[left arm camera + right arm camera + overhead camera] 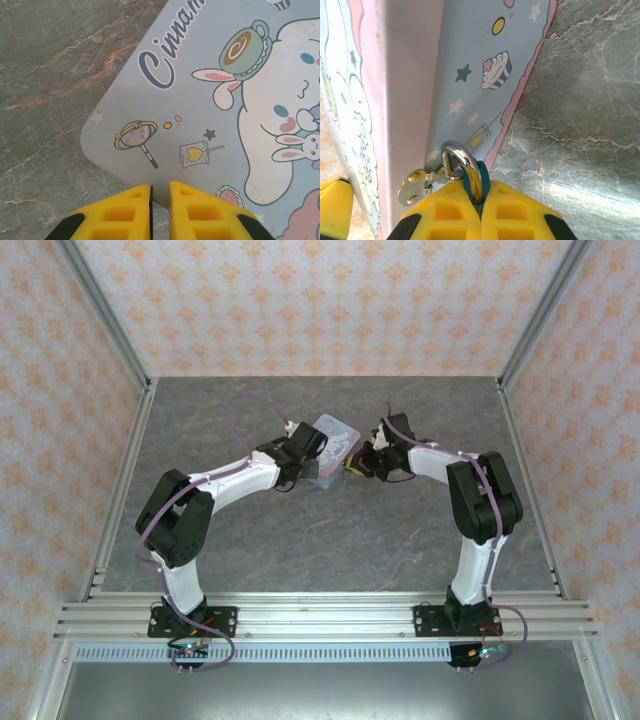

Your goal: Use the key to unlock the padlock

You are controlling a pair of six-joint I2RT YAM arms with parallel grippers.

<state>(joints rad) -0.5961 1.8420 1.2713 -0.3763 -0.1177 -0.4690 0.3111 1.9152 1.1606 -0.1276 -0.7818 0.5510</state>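
Okay, starting with the right wrist view: got the right gripper clamped tight on the padlock, with just a thin strip of teal body peeking out between the yellow fingers. Can make out the silver shackle poking past the fingertips and hooked through the little metal hasp on the blue side wall of the tin. Reading the padlock's long axis as lined up with the fingers, shackle end pointing away from the wrist toward the tin, body end buried in the grip, so no way to check the keyhole end. Sitting right against the tin's side wall, with the grey marbled table just beside. Moving to the left wrist view: seeing the left gripper with its yellow tips almost together, only a thin slit between, parked over the rounded corner of the tin's cartoon lid. Can't tell whether pinching that rim or just touching it. From the top camera, spotting both grippers flanking the tin from opposite sides, left one on the left, right one on the right, about mid-table.
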